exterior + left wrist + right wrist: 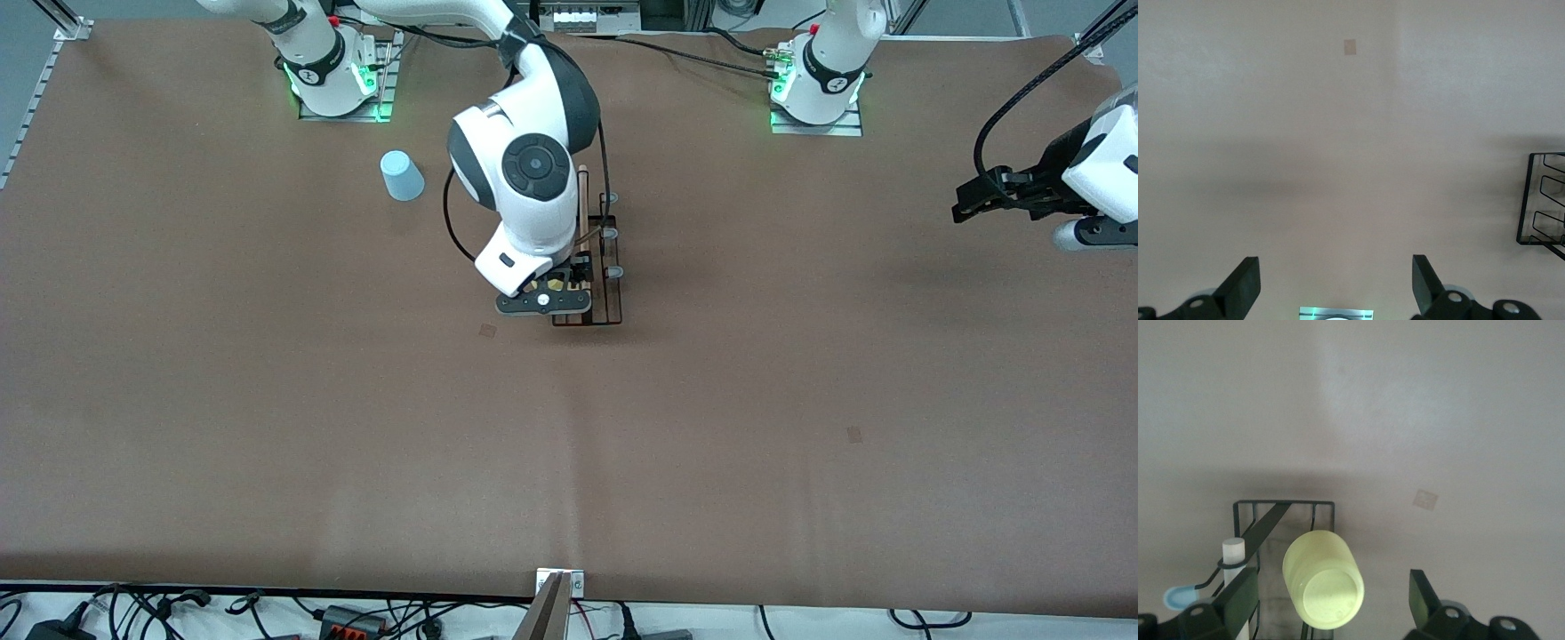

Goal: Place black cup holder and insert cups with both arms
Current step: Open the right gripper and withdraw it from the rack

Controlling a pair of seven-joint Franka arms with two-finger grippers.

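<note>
The black cup holder (606, 293) stands on the brown table near its middle, with its wooden rod (583, 209) on top and grey-tipped prongs (612, 233). My right gripper (547, 289) hovers over the holder's end nearer the front camera, open. In the right wrist view the yellow cup (1325, 577) sits tilted, bottom up, on the holder (1281, 510) between my open right gripper's (1333, 587) fingers, with gaps on both sides. The light blue cup (402, 175) stands upside down toward the right arm's base. My left gripper (962, 201) is open and empty (1335, 273), up at its end of the table. The mint cup is out of view.
Two small tape squares (488, 330) (854, 434) lie on the table cover. The arm bases (338, 84) (818, 98) stand along the table's top edge. Cables run along the table edge nearest the front camera (356, 613). A corner of the holder (1541, 200) shows in the left wrist view.
</note>
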